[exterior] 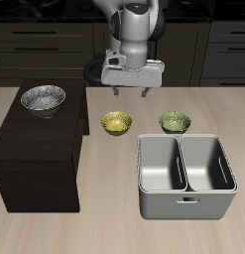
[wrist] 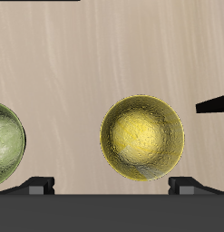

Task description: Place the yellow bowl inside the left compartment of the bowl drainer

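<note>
The yellow bowl (exterior: 117, 122) stands upright on the wooden table, small and glossy inside; in the wrist view the yellow bowl (wrist: 142, 137) lies just ahead of the fingertips, a little off the midline. My gripper (exterior: 129, 93) hangs above and slightly behind it, open and holding nothing; the gripper (wrist: 112, 186) shows both fingertips (wrist: 36, 186) spread wide apart. The bowl drainer (exterior: 183, 203), a grey two-well tub, sits nearer the table's front edge with both wells empty.
A green bowl (exterior: 175, 121) of the same size stands beside the yellow one, behind the drainer; the wrist view catches the green bowl (wrist: 4, 143) at its edge. A larger silver bowl (exterior: 43, 99) rests on a dark low cabinet (exterior: 35, 154).
</note>
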Robot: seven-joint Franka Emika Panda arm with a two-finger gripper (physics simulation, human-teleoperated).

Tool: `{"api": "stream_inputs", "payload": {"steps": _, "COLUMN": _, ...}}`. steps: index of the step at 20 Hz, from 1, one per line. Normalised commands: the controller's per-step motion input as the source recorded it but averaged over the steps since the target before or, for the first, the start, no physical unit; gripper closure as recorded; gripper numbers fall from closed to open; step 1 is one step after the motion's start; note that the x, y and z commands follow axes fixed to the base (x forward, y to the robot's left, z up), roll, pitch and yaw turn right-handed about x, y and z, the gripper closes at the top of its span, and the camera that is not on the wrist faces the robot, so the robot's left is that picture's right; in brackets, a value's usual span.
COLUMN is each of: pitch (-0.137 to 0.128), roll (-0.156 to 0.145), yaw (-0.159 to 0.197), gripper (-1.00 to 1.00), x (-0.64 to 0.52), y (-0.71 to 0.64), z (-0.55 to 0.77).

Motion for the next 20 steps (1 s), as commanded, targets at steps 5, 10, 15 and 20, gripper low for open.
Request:
{"api": "stream_inputs", "payload": {"steps": 5, "pitch": 0.034, "roll": -0.001, "yaw": -0.002, "gripper": -1.0, "x": 0.07, "y": 0.04, "z": -0.3}}
{"api": "stream_inputs", "payload": {"steps": 10, "pitch": 0.009, "roll": 0.001, "yaw": 0.021, "gripper": -1.0, "x": 0.07, "y": 0.02, "z": -0.19}}
{"api": "stream_inputs", "payload": {"steps": 15, "pitch": 0.029, "roll": -0.005, "yaw": 0.0, "gripper": -1.0, "x": 0.06, "y": -0.03, "z": -0.19}}
{"api": "stream_inputs", "payload": {"steps": 20, "pitch": 0.038, "roll": -0.006, "yaw": 0.0, "gripper": -1.0, "x": 0.02, "y": -0.03, "z": -0.2}}
